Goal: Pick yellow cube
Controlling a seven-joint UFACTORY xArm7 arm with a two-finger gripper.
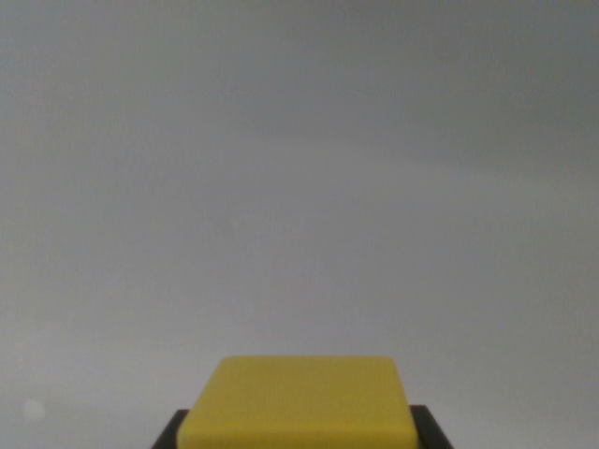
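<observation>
Yellow cube [298,400], bottom edge cut off

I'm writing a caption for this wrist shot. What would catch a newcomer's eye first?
The yellow cube at the bottom centre, the only strong colour in the frame. Dark claw parts peek out on either side of its lower corners, at the bottom edge. Everything else is a plain pale grey surface, with one faint light spot near the wrist view's lower left.

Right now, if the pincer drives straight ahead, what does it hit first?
The grey surface, if anything; the yellow cube at the bottom edge is already held between two dark pincer parts. Beyond it only plain grey surface shows; depth is unclear.
</observation>
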